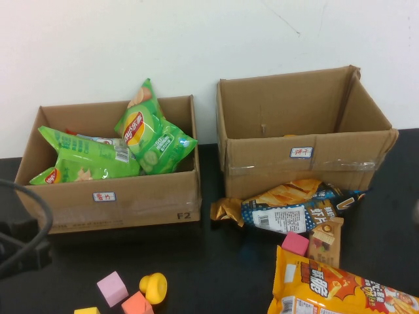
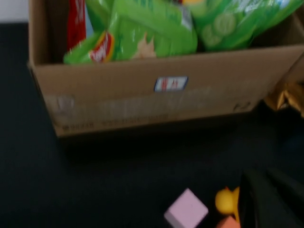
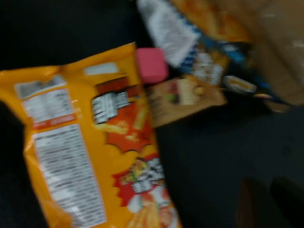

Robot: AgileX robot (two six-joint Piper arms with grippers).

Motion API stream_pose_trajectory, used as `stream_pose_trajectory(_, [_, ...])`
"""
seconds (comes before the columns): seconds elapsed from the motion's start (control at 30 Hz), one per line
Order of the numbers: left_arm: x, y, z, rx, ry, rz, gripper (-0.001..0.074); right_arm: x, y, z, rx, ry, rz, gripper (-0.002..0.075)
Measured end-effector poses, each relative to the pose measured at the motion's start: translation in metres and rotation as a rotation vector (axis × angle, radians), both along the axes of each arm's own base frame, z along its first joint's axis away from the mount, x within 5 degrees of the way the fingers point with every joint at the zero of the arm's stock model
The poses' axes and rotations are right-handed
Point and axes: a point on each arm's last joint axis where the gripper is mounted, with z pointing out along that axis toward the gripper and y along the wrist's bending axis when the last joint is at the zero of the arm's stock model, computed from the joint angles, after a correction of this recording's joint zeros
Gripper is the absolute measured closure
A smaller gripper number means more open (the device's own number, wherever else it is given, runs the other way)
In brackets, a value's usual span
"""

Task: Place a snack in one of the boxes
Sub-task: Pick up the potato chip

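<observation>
The left cardboard box (image 1: 118, 199) holds green chip bags (image 1: 149, 131); they also show in the left wrist view (image 2: 142, 33). The right cardboard box (image 1: 308, 160) stands beside it, and I see a bit of something orange-yellow inside it. Snacks lie in front of the right box: a gold and blue pack (image 1: 288, 206), a small brown pack (image 1: 325, 243) and a big orange chip bag (image 1: 334, 288). My left gripper (image 2: 273, 204) hovers over the table in front of the left box. My right gripper (image 3: 270, 204) hovers beside the orange bag (image 3: 95, 142), apart from it.
Foam toy blocks lie at the front left: a pink cube (image 1: 112, 288), a yellow piece (image 1: 154, 286) and an orange block (image 1: 136, 304). A darker pink cube (image 1: 295, 243) sits among the snacks. The left arm and its cable (image 1: 23, 239) show at the left edge.
</observation>
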Motion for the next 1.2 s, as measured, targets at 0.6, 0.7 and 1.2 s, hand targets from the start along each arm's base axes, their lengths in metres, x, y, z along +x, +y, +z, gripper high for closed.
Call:
stream_pose_trajectory(0.6, [-0.010, -0.001, 0.013, 0.015, -0.097, -0.017, 0.0736, 0.019, 0.109, -0.128, -0.210, 0.355, 0.385, 0.0167])
stream_pose_trajectory(0.7, [-0.010, -0.001, 0.013, 0.026, -0.100, -0.024, 0.0736, 0.020, 0.115, -0.143, -0.221, 0.375, 0.389, 0.0166])
stream_pose_trajectory(1.2, [-0.010, -0.001, 0.013, 0.040, -0.105, -0.032, 0.0736, 0.031, 0.123, -0.184, -0.242, 0.398, 0.364, 0.0166])
